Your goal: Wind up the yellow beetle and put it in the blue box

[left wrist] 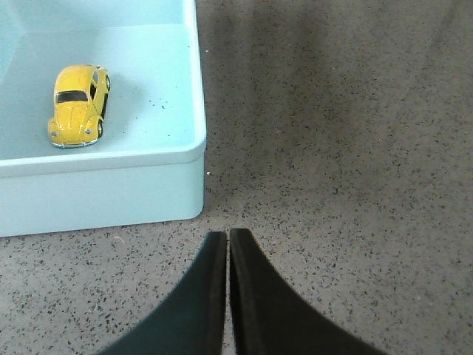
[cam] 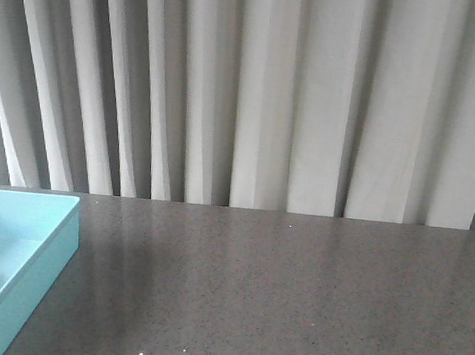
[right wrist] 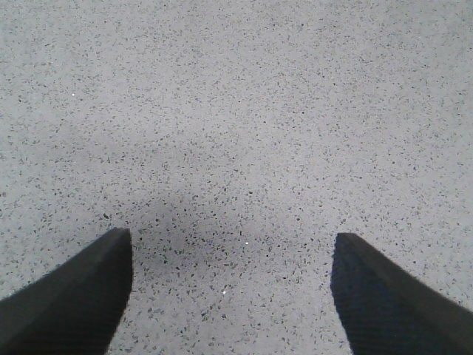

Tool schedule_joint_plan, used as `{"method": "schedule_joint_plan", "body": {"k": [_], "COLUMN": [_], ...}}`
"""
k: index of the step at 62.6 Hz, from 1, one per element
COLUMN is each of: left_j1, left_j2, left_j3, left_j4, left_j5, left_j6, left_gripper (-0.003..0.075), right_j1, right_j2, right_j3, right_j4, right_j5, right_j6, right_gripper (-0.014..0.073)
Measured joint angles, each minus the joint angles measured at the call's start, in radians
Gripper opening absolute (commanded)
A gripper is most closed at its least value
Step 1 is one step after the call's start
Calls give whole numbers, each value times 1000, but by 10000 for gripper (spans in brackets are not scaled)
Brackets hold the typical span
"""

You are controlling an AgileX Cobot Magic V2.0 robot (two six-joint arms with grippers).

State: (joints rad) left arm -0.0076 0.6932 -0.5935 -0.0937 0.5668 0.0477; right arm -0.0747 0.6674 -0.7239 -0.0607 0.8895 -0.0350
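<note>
Both grippers hold nothing: the left gripper [left wrist: 228, 240] has its fingers pressed together over the speckled grey table [left wrist: 332, 148], just outside the blue box [left wrist: 198, 111], while the right gripper [right wrist: 233, 248] hangs with its fingers spread wide above bare tabletop. Resting on its wheels on the box floor, near the corner and clear of the walls, the yellow beetle [left wrist: 76, 103] looks stored, so I judge the task essentially finished, with each arm parked away from the toy to avoid disturbing it.

Table [left wrist: 332, 111]: speckled grey stone-like surface, faint sheen. Blue box [left wrist: 103, 196]: smooth, plastic-looking, satin walls. Yellow beetle [left wrist: 77, 105]: glossy paint. Curtain [cam: 268, 98]: matt pleated cloth. Jaws: matt black.
</note>
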Motion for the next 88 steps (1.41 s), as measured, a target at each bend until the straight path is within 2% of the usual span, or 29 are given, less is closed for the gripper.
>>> {"method": "schedule_joint_plan", "body": {"k": [8,16,41,53,88], "left_j1": [0,0,0,-5,-9], "left_j2": [-46,-151,-562,-700,-703], "left_j3": [21,112,596,618,618], "left_j4": [16,19,20,19,18], "left_j5": [-17,-114,-525,-515,-473], "left_j6": [0,0,0,0,0], "left_gripper": [-6,-6,-6,-6,-6], "right_j1": [0,0,0,0,0], "right_j2": [0,0,0,-3,-6], "right_j3": [0,0,0,0,0], "right_j4": [0,0,0,0,0], "right_j5": [0,0,1,2,15], "right_j6": [0,0,0,0,0], "right_gripper": [540,540,540,540,540]}}
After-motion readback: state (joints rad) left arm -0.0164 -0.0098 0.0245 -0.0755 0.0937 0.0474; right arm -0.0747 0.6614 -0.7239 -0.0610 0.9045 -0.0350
